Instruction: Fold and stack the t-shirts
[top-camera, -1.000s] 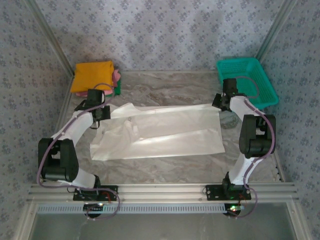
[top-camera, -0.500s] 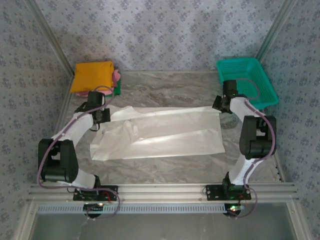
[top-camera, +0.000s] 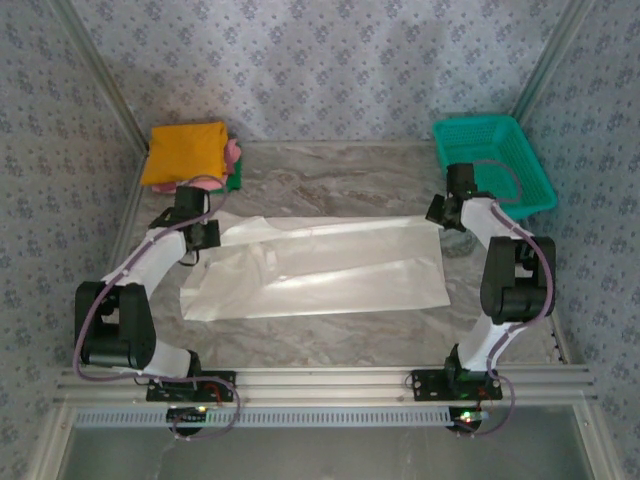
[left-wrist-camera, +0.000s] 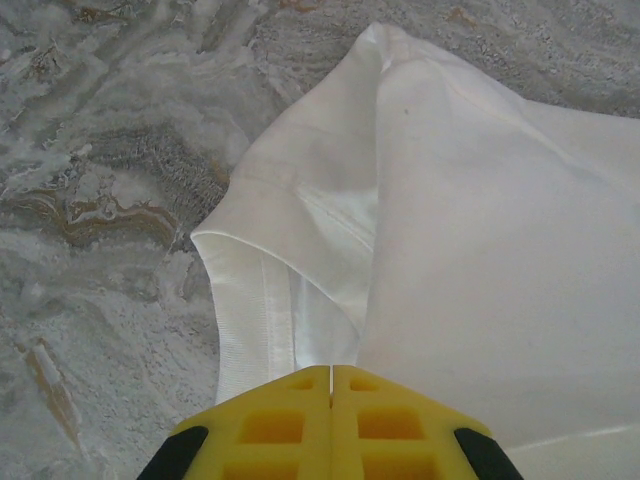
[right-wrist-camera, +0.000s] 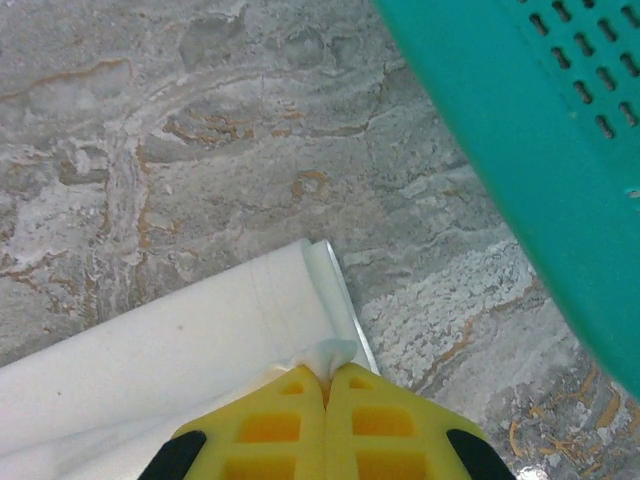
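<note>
A large white t-shirt lies spread across the middle of the marble table. My left gripper is shut on its far left part. In the left wrist view the yellow fingertips meet on the cloth beside a folded sleeve. My right gripper is shut on the far right corner. A small pinch of white cloth bulges out between its closed fingertips. Folded orange, pink and green shirts sit stacked at the far left corner.
A teal mesh basket stands at the far right, and its rim is close to the right gripper. Patterned walls and metal posts enclose the table on three sides. The arms' bases sit on the rail along the near edge.
The left gripper has hardly moved, and the far edge runs about as straight as before between the two grippers. The right gripper has barely moved.
</note>
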